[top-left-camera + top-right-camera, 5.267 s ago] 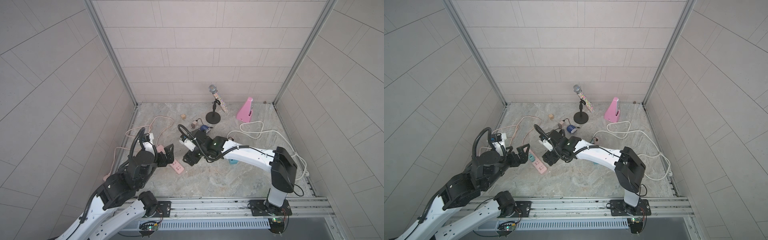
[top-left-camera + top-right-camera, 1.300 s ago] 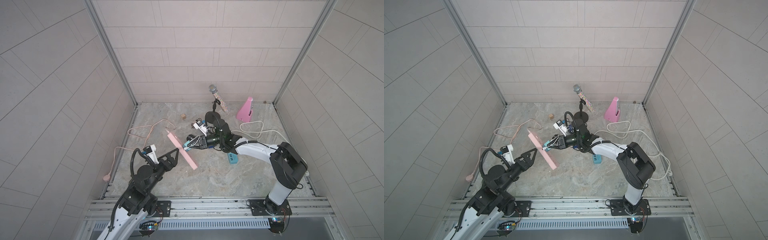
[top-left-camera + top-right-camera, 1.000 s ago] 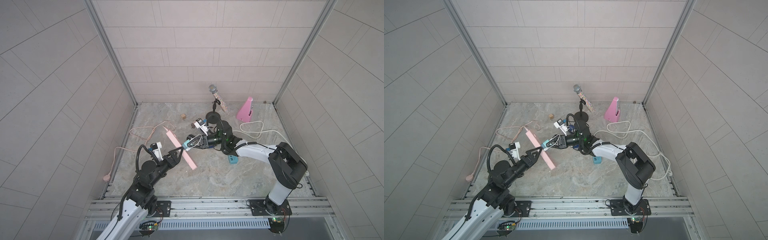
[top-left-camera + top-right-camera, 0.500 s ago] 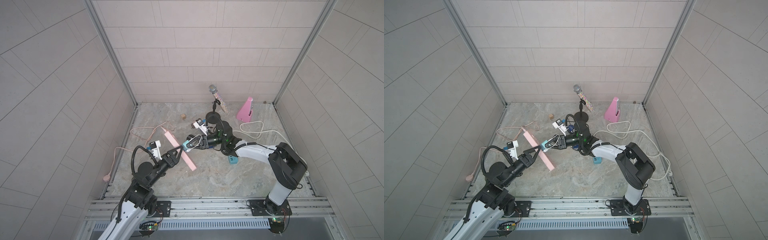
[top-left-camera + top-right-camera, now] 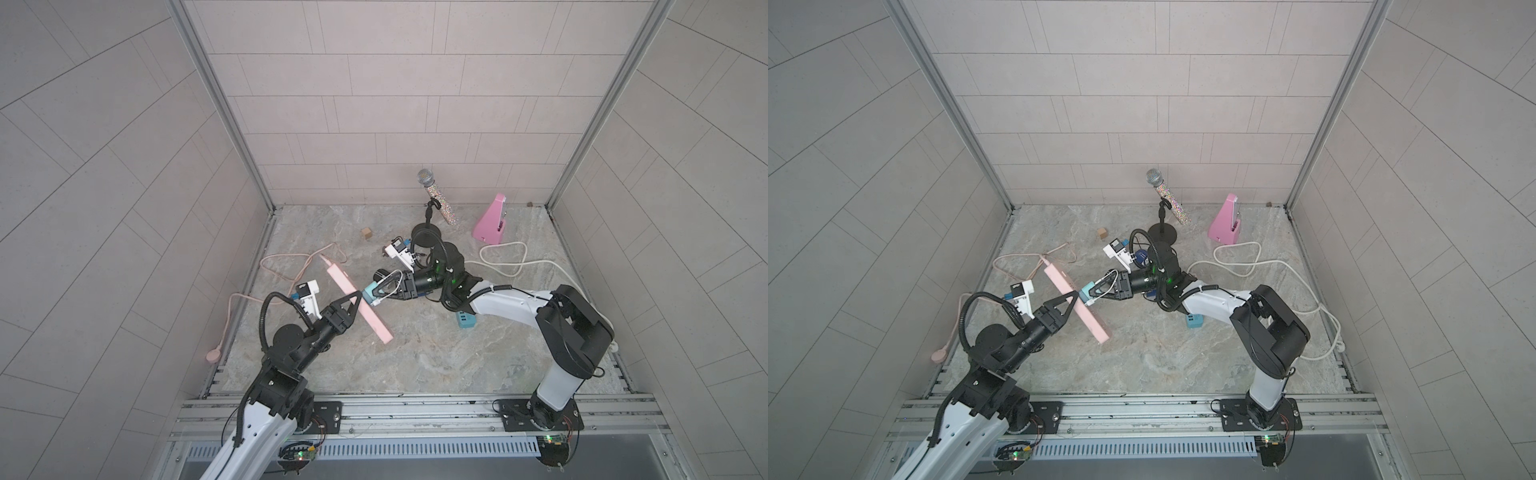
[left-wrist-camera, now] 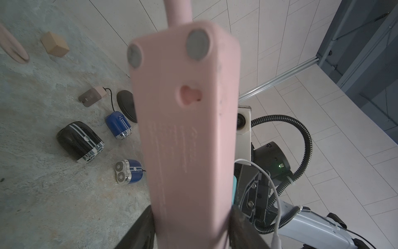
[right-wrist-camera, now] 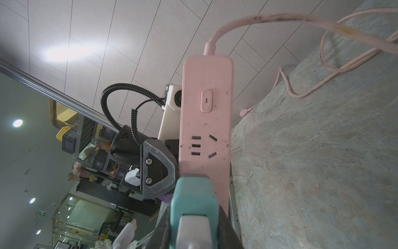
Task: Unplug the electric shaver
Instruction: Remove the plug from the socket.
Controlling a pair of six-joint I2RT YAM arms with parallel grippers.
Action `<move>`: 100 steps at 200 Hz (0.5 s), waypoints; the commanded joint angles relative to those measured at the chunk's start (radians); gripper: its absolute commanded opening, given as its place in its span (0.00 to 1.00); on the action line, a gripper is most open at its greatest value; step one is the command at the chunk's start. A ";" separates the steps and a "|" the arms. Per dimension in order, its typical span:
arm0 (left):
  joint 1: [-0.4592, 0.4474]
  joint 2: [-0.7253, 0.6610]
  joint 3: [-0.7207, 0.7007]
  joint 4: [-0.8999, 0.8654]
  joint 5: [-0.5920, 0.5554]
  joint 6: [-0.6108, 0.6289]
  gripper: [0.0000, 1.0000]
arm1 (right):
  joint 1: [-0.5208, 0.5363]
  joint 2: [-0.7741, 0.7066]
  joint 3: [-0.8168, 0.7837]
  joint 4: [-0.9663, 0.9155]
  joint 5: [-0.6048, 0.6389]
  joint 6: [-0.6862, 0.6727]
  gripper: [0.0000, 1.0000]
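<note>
Top views: marbled floor, tiled walls; left claw tight on pink strip, right claw tight on plug

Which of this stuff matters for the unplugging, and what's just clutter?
Job: strip, teal plug, left gripper, right gripper, black shaver, blue shavers (which is plugged in: unclear).
Clutter: microphone, metronome, cube, white cable, blue hub.

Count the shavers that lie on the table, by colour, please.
Black shaver: 1
Blue shavers: 2
Total: 3
</note>
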State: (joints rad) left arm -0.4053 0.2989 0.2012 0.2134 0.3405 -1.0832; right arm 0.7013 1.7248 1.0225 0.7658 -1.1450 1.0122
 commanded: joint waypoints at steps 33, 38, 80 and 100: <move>0.016 0.012 -0.028 0.140 0.045 -0.016 0.49 | 0.006 0.053 0.032 0.374 -0.054 0.230 0.11; 0.016 0.018 -0.028 0.155 0.052 -0.018 0.49 | 0.006 0.063 0.035 0.419 -0.058 0.262 0.11; 0.020 0.054 -0.030 0.211 0.086 -0.029 0.50 | 0.007 0.138 0.069 0.647 -0.079 0.462 0.11; 0.025 0.047 -0.029 0.205 0.088 -0.029 0.61 | 0.007 0.138 0.071 0.648 -0.085 0.464 0.11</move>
State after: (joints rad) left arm -0.3748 0.3481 0.1841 0.3588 0.3450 -1.1057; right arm 0.6834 1.8736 1.0439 1.2182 -1.1927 1.3621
